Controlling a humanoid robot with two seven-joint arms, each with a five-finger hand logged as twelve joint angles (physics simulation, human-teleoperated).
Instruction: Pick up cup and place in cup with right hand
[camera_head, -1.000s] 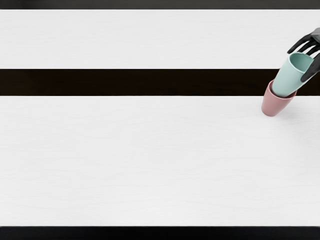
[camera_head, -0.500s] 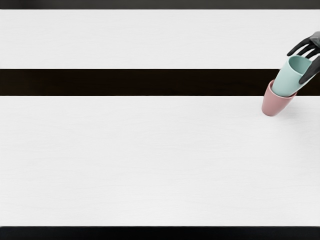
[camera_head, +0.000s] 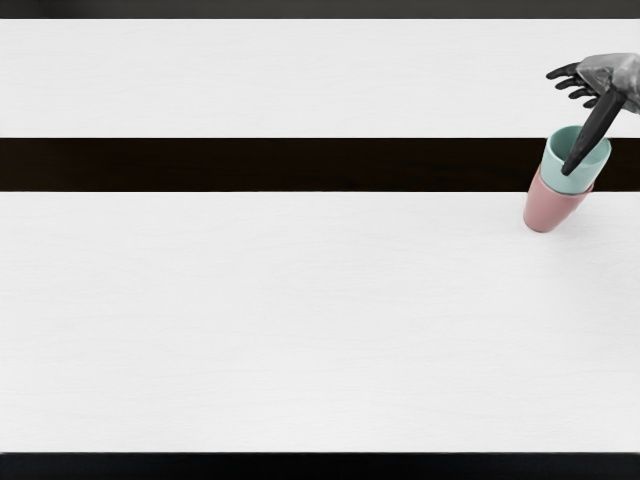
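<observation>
White bench (camera_head: 300, 320) is carrying the pink cup (camera_head: 549, 208) at far right, the green cup (camera_head: 588, 180) sitting inside it. The right hand (camera_head: 610, 76) is hovering open, partly overlapping the green cup, which is looking light, stiff, perhaps slippery, best gripped below its rim.

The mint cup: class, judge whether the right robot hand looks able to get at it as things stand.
Probably yes. The right robot hand is open close by, its thumb crossing the view of the mint cup, with nothing visible blocking the upper part. The pink cup encloses only its base.
</observation>
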